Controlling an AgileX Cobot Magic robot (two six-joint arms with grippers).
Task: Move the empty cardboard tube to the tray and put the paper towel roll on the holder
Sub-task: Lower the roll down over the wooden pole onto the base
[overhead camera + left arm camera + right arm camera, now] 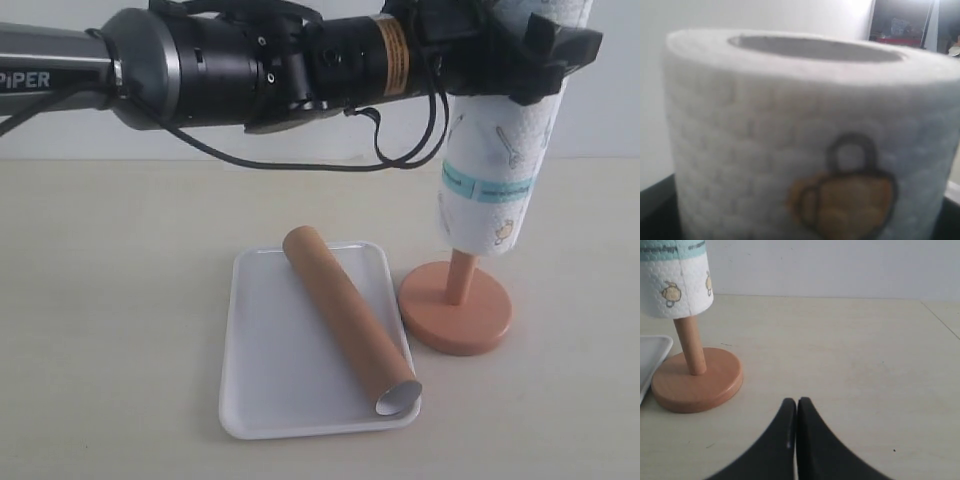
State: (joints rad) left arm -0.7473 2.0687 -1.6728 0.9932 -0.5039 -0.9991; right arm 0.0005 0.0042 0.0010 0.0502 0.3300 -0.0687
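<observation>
At the exterior view's upper right, my left pincer point(508, 38) grips the top of the paper towel roll point(490, 170), tilted, partway down the rod of the holder point(455, 315); my right pincer point(796, 405) is closed, empty.

The word "PIPER" is printed on the left arm point(60, 55).

You can't see the upper rod of the holder point(470, 322); the paper towel roll point(495, 170) covers it. The roll's top runs off the exterior view's upper edge, and its teal band's lettering is too small to read. Your left wrist view is mostly roll, blurred. The right wrist view cuts the tray point(651, 357) to one corner.
</observation>
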